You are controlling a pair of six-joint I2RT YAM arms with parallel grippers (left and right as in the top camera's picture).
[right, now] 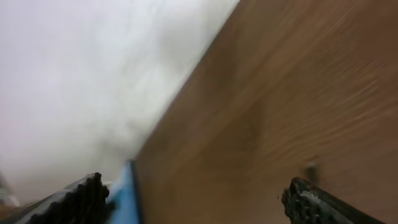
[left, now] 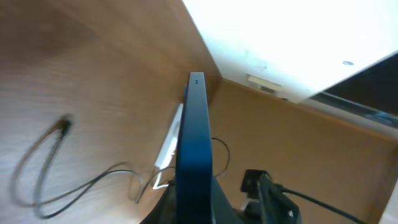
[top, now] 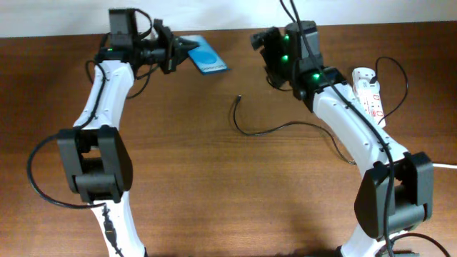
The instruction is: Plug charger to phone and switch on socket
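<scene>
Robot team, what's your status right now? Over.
Left gripper shut on phone. Right gripper open, empty. Charger loose on table, not plugged in. Nothing between plug and phone.

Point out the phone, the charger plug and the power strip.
phone [top: 208, 60], overhead view, middle of its blue screen.
charger plug [top: 238, 98], overhead view, black tip at the cable's end.
power strip [top: 370, 93], overhead view, its white top face.

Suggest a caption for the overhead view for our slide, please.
Left gripper holds the phone, the charger lies unplugged on the table, and the open right gripper hovers nearby.
</scene>
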